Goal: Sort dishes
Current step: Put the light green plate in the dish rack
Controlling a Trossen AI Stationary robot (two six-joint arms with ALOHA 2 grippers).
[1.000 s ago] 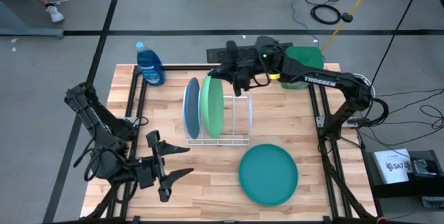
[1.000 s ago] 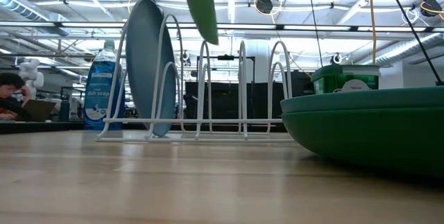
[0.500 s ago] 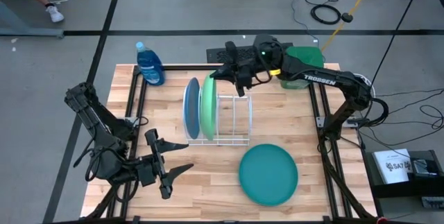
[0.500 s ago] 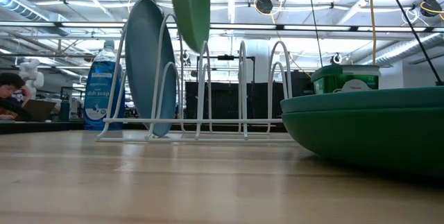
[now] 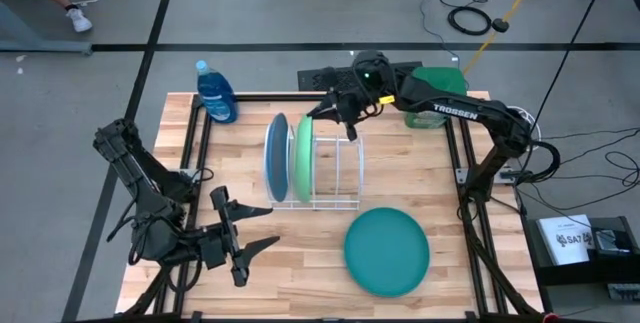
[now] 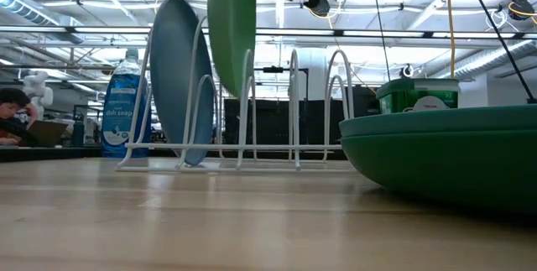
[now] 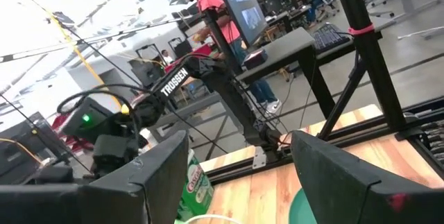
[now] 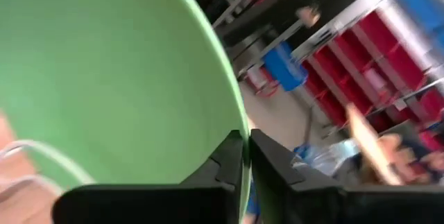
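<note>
The light green plate (image 5: 303, 158) hangs on edge from my right gripper (image 5: 331, 113) over the white wire rack (image 5: 338, 175). In the low view its lower edge (image 6: 231, 86) sits among the rack's hoops, above the base. The blue plate (image 5: 275, 156) stands on edge in the rack's leftmost slot. The teal plate (image 5: 387, 251) lies flat near the table's near right, stacked on the dark green plate (image 6: 436, 166). My left gripper (image 5: 245, 248) hovers open at the near left. My right gripper pinches the light green plate's rim (image 8: 236, 123) between its two fingers (image 8: 222, 165), at the plate's upper far edge. The fingers come from the far right, slanting down. The plate hangs nearly upright below them, lifted clear of the rack's base.
A blue soap bottle (image 5: 215, 93) stands at the far left corner and a green tub (image 5: 440, 81) at the far right. The rack's right slots (image 5: 345, 168) are unfilled. Bare wood lies between rack and left gripper. People show in the room beyond.
My right gripper has moved down and slightly toward the table's near side, coming into the low view. The light green plate has turned from tilted to nearly upright and dropped lower, its bottom edge now between the rack's hoops beside the blue plate.
</note>
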